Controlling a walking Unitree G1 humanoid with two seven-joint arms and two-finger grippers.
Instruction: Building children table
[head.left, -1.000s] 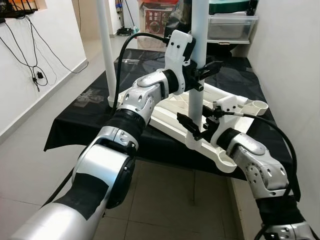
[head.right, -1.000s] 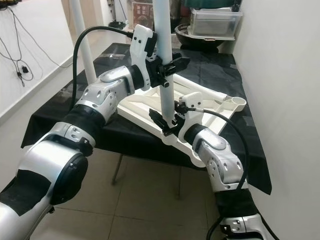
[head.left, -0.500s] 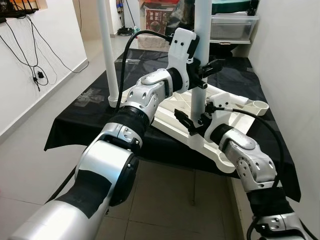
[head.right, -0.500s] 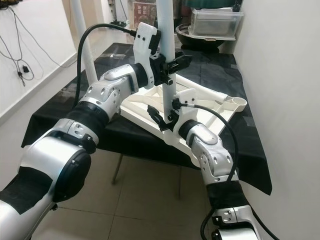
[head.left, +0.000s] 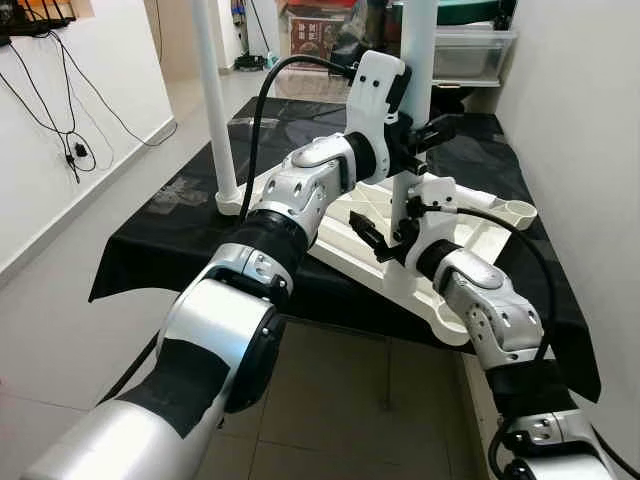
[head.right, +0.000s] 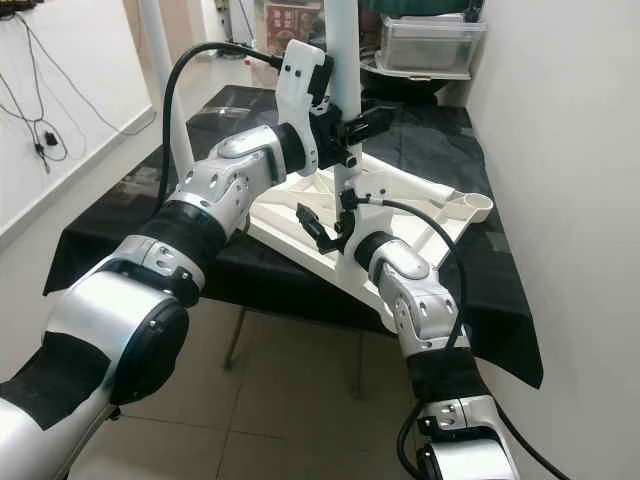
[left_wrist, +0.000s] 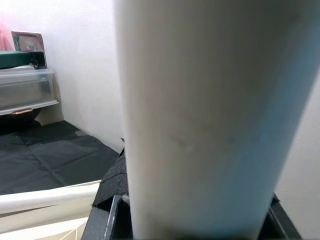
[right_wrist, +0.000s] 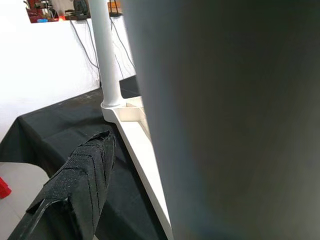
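The leg (head.left: 417, 60) stands upright over the upturned tabletop (head.left: 352, 235) on the worktop (head.left: 170, 240); left end effector (head.left: 432, 133) clenched on it, right end effector (head.left: 384, 232) open at its base

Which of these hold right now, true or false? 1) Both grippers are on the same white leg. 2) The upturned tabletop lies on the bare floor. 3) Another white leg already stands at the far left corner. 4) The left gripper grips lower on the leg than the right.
1) False: only the left gripper is closed around the upright white leg; the right gripper is open.
2) False: the white tabletop rests on a table covered with a black cloth.
3) True: a second leg stands upright in that corner.
4) False: the left gripper holds the leg higher up; the right gripper is near its base.
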